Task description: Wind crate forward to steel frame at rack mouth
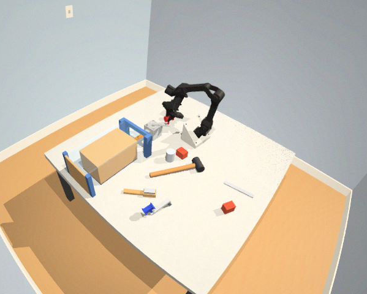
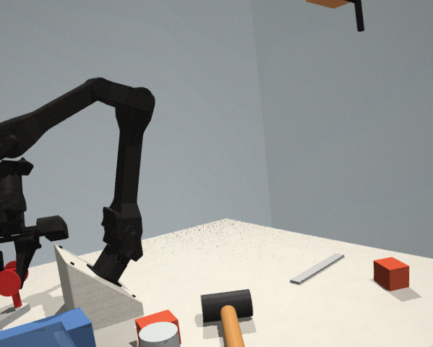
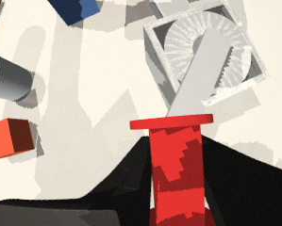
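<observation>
Two stages look done: the handle (image 1: 159,124) (image 2: 7,318) (image 3: 197,75) sits on the winch (image 1: 152,128) (image 3: 159,71), its red grip (image 1: 166,119) (image 2: 8,283) (image 3: 175,165) clamped in the partly closed end effector (image 1: 170,117) (image 2: 11,274) (image 3: 169,141). Winding remains: the crate (image 1: 109,152) lies short of the front frame (image 1: 147,145) (image 2: 78,328) (image 3: 78,9).

Beyond the winch (image 1: 152,129) (image 3: 155,71), the blue frame (image 1: 147,145) (image 2: 74,328) (image 3: 79,10) blocks my low path toward the crate (image 1: 109,155).

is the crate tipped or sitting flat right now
Flat, as far as the top view shows: the crate has a level-looking top and its visible lower edge runs along the bench.
</observation>
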{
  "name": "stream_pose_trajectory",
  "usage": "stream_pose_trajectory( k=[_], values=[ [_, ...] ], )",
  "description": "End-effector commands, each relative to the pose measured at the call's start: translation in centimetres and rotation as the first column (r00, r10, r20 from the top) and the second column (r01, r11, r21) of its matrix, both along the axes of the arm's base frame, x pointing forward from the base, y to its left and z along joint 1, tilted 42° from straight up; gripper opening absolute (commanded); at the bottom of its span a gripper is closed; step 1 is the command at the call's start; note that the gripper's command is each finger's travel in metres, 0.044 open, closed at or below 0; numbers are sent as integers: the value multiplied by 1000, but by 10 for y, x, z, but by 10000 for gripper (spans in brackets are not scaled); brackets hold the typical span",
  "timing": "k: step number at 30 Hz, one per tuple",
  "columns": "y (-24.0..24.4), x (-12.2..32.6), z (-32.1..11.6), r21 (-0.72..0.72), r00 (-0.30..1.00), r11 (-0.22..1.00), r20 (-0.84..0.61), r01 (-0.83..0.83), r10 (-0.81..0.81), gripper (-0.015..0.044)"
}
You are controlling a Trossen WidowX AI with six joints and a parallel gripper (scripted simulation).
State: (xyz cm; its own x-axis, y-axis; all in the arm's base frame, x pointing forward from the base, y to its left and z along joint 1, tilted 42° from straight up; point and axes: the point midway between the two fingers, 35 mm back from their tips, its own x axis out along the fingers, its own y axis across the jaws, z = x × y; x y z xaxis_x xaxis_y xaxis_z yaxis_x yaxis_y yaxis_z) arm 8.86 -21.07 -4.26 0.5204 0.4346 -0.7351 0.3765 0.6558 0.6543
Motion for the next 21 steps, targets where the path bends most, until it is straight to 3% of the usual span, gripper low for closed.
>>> stream_pose_trajectory(
  k=[1,21],
  values=[
    [-8,-14,-12,-15,999,1000,-41,-9,8,0],
    [-21,-26,-25,-16,999,1000,-42,-9,8,0]
  ],
)
